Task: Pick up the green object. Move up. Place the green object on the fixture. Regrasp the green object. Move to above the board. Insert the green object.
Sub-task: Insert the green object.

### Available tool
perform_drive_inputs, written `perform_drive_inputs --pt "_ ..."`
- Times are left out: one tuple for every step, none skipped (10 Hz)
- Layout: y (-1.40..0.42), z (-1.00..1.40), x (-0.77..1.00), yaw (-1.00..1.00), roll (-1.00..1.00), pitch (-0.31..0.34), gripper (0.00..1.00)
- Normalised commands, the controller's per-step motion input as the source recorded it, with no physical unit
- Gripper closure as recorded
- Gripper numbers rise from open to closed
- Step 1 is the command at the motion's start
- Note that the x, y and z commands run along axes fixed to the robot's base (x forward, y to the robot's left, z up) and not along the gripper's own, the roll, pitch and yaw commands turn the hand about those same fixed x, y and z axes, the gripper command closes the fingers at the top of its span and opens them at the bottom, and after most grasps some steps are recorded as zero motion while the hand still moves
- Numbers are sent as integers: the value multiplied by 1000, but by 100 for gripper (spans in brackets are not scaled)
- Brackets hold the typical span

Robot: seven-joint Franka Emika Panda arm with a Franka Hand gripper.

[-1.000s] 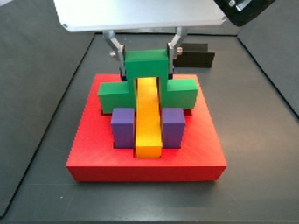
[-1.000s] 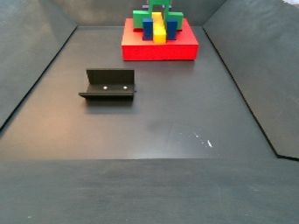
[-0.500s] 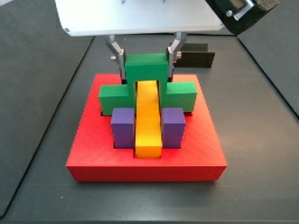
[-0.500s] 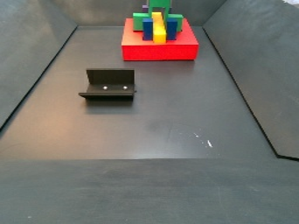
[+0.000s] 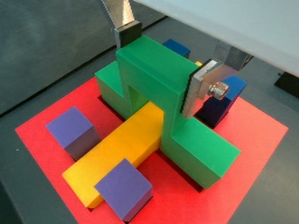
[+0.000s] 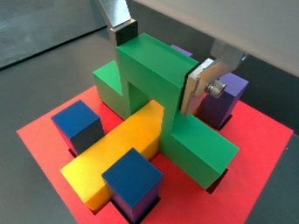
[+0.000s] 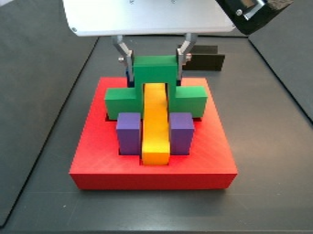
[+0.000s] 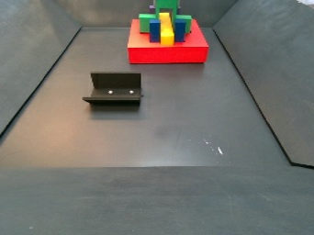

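Observation:
The green object sits upright on the red board, its raised middle straddling the middle of the yellow bar and its two arms resting on the board. It shows the same way in the other wrist view and in both side views. My gripper is shut on the raised middle, one silver finger on each side, seen also from the side. The black fixture stands empty on the floor away from the board.
Two purple blocks flank the yellow bar at one end of the board; blue blocks flank it at the other. Dark walls ring the floor. The fixture shows behind the board.
The gripper and the green object have sunk a little lower onto the board over the yellow bar. Nothing else has moved.

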Motion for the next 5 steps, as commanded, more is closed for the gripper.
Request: perform_drive_inputs --pt "-80 -26 29 6 0 -14 100" --pt "-131 -49 51 54 0 -23 100" --pt "-83 -66 0 31 0 -39 100" --pt "-80 -63 0 46 0 -36 100" --pt "0 -174 0 60 50 0 100"
